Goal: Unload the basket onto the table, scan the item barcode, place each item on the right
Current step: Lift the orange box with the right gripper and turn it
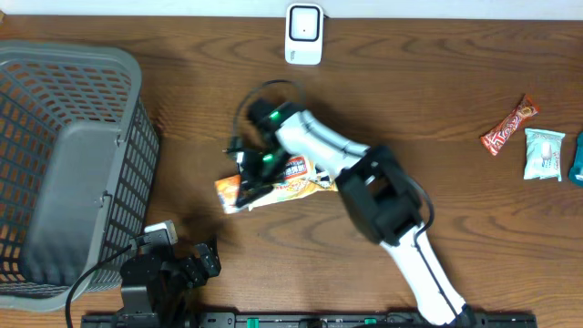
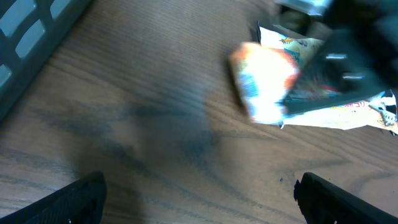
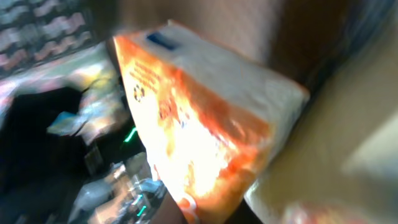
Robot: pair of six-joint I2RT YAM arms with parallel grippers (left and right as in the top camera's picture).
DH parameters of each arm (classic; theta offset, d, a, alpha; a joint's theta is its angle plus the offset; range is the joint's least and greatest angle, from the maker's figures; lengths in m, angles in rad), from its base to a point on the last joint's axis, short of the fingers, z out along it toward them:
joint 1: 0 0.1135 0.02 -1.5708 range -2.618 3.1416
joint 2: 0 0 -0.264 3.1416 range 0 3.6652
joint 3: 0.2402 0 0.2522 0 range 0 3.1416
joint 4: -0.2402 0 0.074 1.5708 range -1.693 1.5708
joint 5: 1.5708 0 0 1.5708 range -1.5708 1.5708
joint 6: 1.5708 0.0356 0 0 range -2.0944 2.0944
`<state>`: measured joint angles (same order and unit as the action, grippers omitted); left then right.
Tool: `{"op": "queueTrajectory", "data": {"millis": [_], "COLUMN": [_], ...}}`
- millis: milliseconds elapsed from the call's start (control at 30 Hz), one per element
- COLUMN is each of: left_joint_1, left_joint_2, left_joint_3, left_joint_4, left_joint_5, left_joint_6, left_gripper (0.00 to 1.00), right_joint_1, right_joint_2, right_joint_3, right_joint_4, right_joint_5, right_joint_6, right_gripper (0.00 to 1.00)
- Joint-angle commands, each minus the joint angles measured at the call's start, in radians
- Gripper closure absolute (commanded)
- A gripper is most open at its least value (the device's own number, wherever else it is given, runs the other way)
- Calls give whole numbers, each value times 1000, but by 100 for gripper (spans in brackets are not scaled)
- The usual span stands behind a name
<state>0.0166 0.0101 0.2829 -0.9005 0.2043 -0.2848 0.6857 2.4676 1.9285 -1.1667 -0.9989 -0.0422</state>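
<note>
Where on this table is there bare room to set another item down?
Bare wood lies between the scanner and the snacks at the right edge, and from those snacks down to the right arm. Crowded: the middle, where the right pincer grips the orange packet, and the left, filled by the basket.

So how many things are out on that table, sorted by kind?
Snack packets: 5 (orange packet, another packet under it, red bar, white packet, teal packet cut off at the picture's edge)
Baskets: 1 (grey basket)
Small devices: 1 (white device)
Total: 7
</note>
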Motion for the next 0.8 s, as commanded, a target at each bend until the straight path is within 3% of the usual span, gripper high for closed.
{"op": "queueTrajectory", "data": {"millis": [0, 200, 233, 767], "left_joint_1": [2, 2, 2, 2], "left_joint_2": [-5, -5, -5, -5], "left_joint_3": [-5, -5, -5, -5], "left_joint_4": [-34, -34, -34, -34], "left_joint_5": [1, 1, 1, 1], "left_joint_6": [6, 6, 6, 6], "left_gripper": [2, 2, 2, 2], "right_joint_1": [-105, -172, -181, -167], "right_joint_2": [12, 12, 12, 12], "right_joint_3": [-6, -6, -11, -13], "right_joint_4": [-175, -532, -536, -536], "right_joint_5": [-298, -329, -330, -309], "right_joint_6": [-523, -961, -980, -937], "right_gripper": [99, 99, 99, 99]}}
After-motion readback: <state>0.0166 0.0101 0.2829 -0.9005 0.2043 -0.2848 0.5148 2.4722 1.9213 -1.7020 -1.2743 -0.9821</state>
